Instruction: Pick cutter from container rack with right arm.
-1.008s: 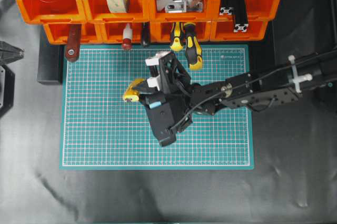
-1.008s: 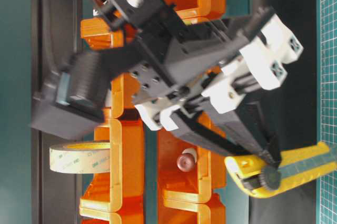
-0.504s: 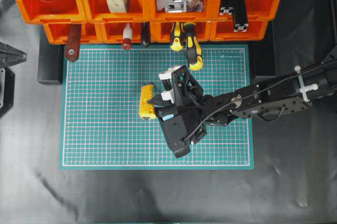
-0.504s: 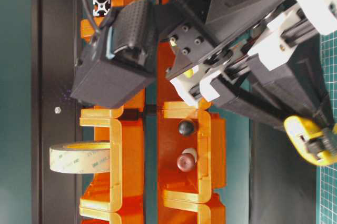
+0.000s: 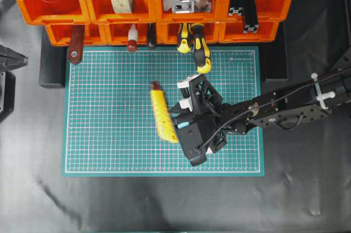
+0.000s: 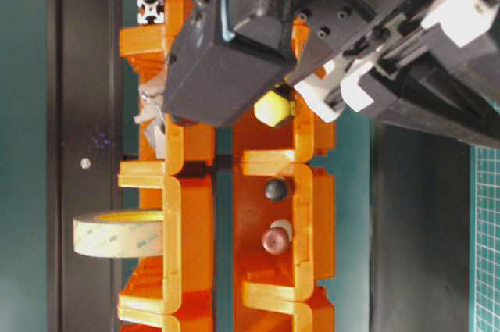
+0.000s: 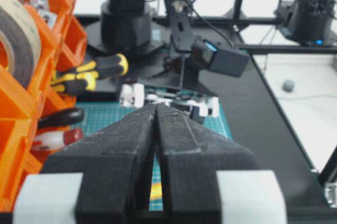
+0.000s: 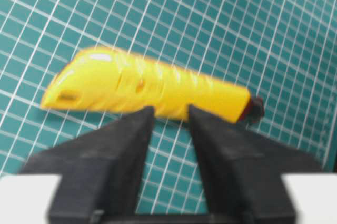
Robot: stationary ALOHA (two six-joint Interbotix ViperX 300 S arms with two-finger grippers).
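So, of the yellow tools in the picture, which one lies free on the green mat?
The cutter: mostly yellow, flat on the cutting mat beside the right gripper. The two yellow-and-black screwdrivers hang out of the container rack.

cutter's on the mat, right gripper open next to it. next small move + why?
Probably lift the right gripper straight up and back. The cutter lies flat on the green mat, out of the orange rack, and the jaws stand apart beside it, holding nothing.
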